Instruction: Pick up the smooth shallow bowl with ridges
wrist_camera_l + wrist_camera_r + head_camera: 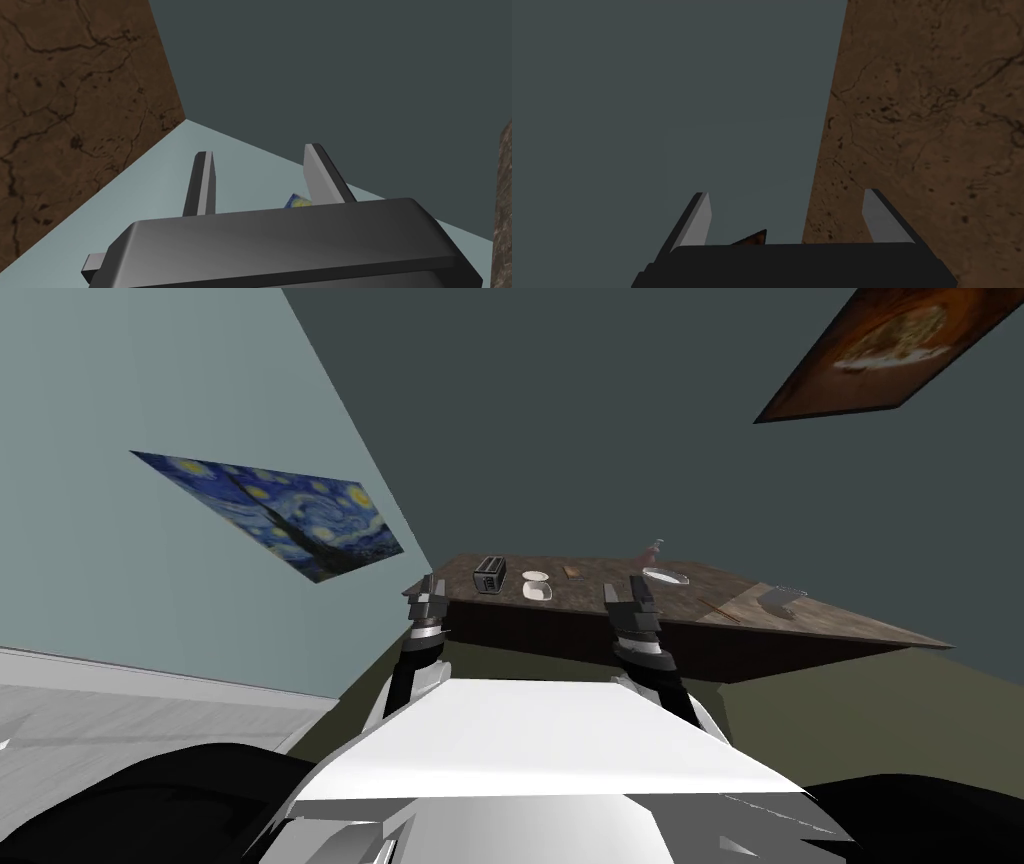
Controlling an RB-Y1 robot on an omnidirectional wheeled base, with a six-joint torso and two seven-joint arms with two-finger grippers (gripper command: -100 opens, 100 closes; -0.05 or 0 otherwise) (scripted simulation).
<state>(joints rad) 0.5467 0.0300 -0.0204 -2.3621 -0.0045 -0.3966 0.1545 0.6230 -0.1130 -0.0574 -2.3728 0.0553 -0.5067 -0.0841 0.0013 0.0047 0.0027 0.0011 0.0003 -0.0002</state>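
Head view: L gripper (431,585), R gripper (622,589) (both spread) near counter (860,623) w/ bowl (665,577).

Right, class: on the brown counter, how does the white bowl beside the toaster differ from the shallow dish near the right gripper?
The white bowl looks deeper and more compact; the shallow dish lies flatter and wider. The white bowl is plain white; the shallow dish shows a greyer rim around a pale middle. The white bowl sits by the toaster; the shallow dish sits just beyond the right gripper. Both rest on the counter, untouched.
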